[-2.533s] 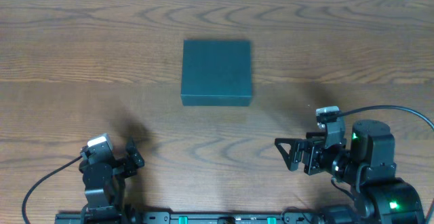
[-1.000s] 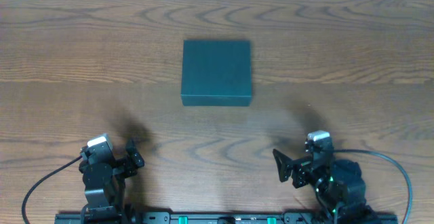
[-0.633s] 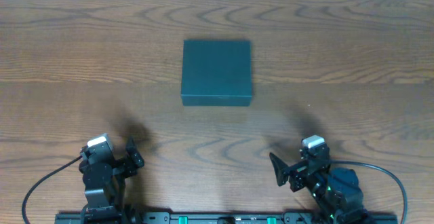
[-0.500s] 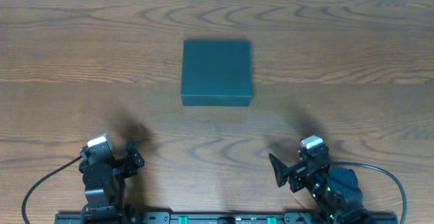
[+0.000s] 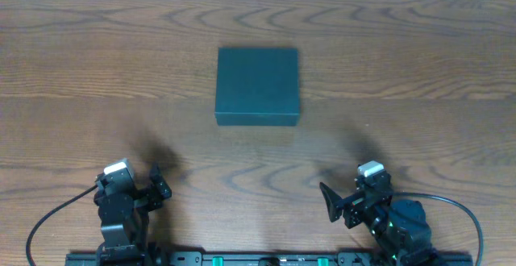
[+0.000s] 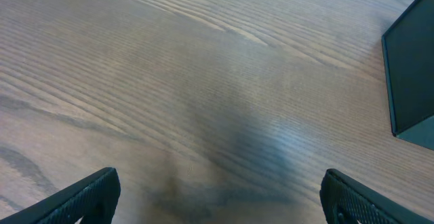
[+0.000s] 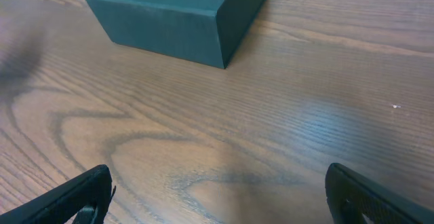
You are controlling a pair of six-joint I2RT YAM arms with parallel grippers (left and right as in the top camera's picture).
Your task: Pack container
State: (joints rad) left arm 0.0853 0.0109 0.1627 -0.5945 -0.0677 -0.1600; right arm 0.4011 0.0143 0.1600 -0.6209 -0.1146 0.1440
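You are holding two grippers, left gripper [image 6: 220, 200] and right gripper [image 7: 220, 193], wide open and empty, one closed container [image 5: 257, 85] sitting apart, only the overhead view showing it whole.

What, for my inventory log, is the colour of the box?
The box is dark teal, plain and matte, with no pattern. It shows best in the right wrist view.

The container [image 5: 257, 85] lies shut — left gripper [image 5: 160, 181] and right gripper [image 5: 330, 203] both well apart from it.
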